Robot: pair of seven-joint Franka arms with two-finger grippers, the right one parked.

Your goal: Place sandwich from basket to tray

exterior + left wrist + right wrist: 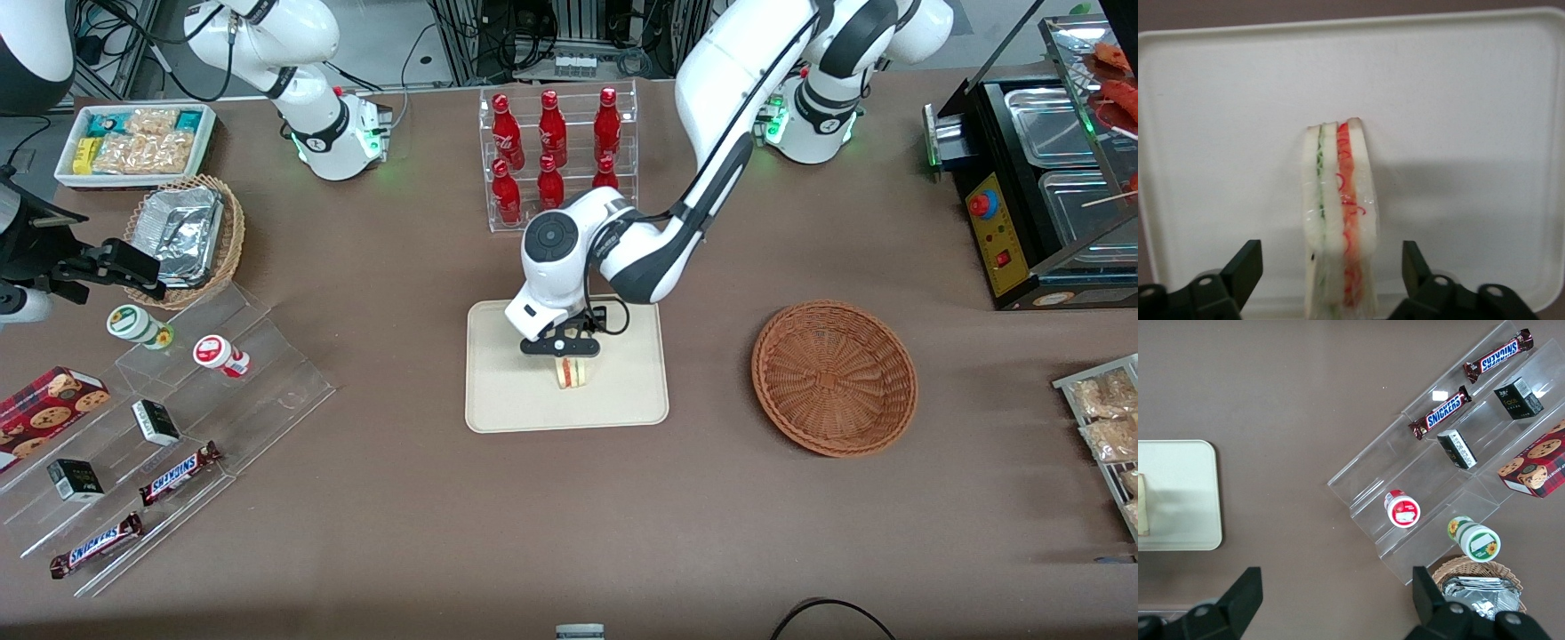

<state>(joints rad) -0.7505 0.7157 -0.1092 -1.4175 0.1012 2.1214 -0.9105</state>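
Note:
The sandwich point(573, 373) stands on its edge on the cream tray point(516, 404), its red and green filling facing up. My left gripper point(564, 354) is directly above it. In the left wrist view the gripper point(1331, 267) is open, with a black finger point(1248, 267) on either side of the sandwich point(1338, 193) and a visible gap on both sides. The tray point(1471, 100) fills that view. The reddish-brown wicker basket point(834, 378) sits empty on the table, toward the working arm's end. The right wrist view shows the tray point(1178, 493) and a sliver of the sandwich point(1142, 505).
A clear rack of red bottles point(556, 151) stands farther from the front camera than the tray. A clear stepped display with snacks point(178, 427), a tan basket of foil containers point(182, 236) and a white snack box point(133, 142) lie toward the parked arm's end. A black appliance point(1040, 187) stands toward the working arm's end.

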